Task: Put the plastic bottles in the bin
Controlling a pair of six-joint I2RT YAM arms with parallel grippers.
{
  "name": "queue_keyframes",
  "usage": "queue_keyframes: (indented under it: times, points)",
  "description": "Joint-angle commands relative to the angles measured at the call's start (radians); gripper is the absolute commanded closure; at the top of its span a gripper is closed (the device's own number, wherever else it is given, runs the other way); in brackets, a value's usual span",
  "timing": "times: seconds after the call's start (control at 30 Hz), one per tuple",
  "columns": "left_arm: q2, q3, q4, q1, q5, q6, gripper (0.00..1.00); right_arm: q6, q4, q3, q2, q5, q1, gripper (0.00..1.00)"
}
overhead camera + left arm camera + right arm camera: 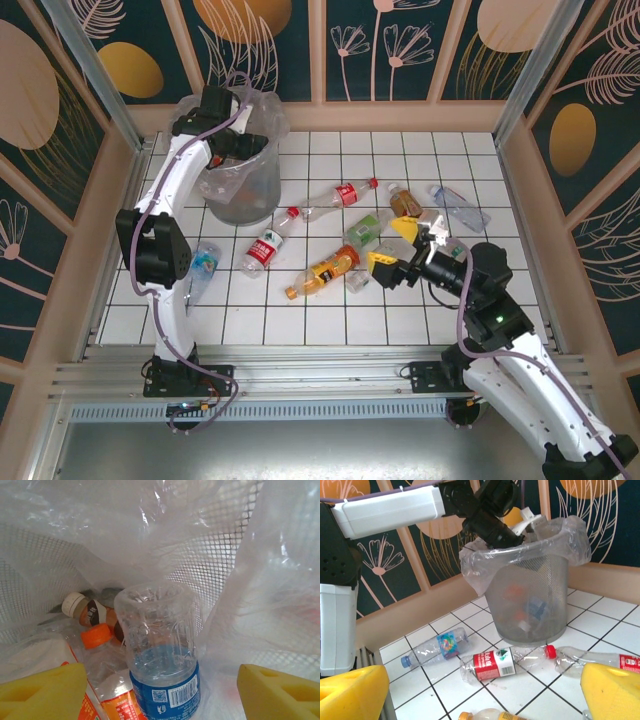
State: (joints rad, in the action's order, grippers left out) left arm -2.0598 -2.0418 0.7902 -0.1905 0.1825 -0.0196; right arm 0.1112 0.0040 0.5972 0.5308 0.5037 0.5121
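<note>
Left wrist: peers inside the bin [220, 555], finds jaws of the left gripper [162, 692] parted, clear of a blue-labelled bottle [162, 650], others in plain view inside the liner [150, 530]; right gripper [482, 692] jaws wide, empty, by bottles [495, 664] on the table [600, 615].

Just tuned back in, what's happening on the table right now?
The left arm reaches into the bin; the left fingers stand open either side of a blue-labelled bottle inside, not touching it. The right fingers are open and empty near the orange bottle on the tiles. Several other bottles lie outside the bin.
</note>
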Motion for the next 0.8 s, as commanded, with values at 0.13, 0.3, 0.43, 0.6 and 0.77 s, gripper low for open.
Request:
queue_keyframes:
  times: [0.13,0.3,0.43,0.6,0.77]
  points:
    - [0.096,-0.040,0.002,0.003,-0.076,-0.048,0.19,0.015,0.001,0.024,-0.003,-0.008,-0.006,0.01]
    - [0.202,0.032,-0.089,0.002,-0.139,-0.081,0.17,0.023,-0.001,0.025,0.000,-0.007,-0.006,0.01]
    - [0.298,0.116,-0.148,0.002,-0.135,-0.089,0.16,0.023,0.001,0.027,0.001,-0.004,-0.006,0.01]
    - [0.452,0.267,-0.185,0.003,-0.162,-0.117,0.15,0.030,0.001,0.027,0.003,-0.002,-0.006,0.01]
    - [0.607,0.410,-0.156,0.000,-0.249,-0.176,0.14,0.034,0.000,0.029,0.005,0.005,-0.006,0.01]
